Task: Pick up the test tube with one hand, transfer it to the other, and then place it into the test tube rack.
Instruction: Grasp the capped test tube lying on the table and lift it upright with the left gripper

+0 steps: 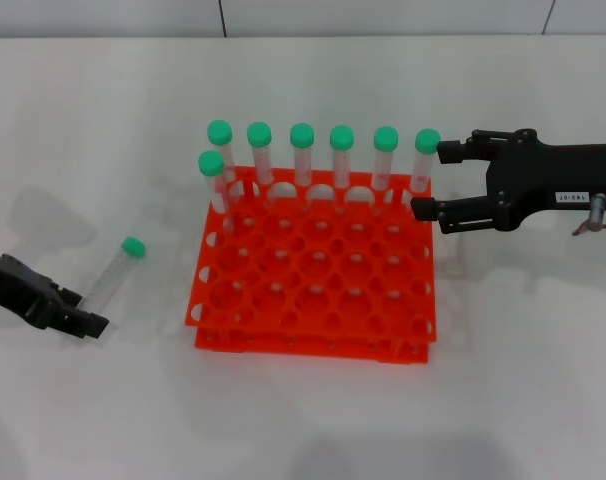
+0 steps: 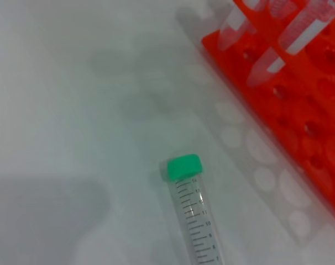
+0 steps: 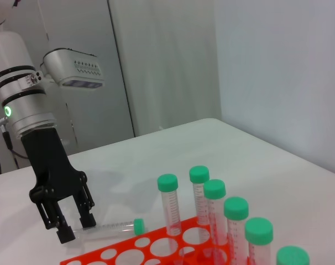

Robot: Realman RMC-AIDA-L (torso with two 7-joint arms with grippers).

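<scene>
One loose test tube [image 1: 117, 270] lies on the white table [image 1: 303, 420], left of the orange-red rack [image 1: 313, 290]; pickup step, not yet grasped.
Left gripper [image 1: 83, 312], unlabelled, sits at the tube's bottom end with fingers spread and nothing between them. Right gripper [image 1: 431, 180], labelled, hovers beside the rack's back right corner, fingers apart and empty. Seven green-capped tubes [image 1: 301, 150] stand in the rack. Next: straddle the tube body, clench, lift, then bring it across for handover.

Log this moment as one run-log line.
left claw: open, at lying test tube | right claw: open, beside rack | tube not yet picked
</scene>
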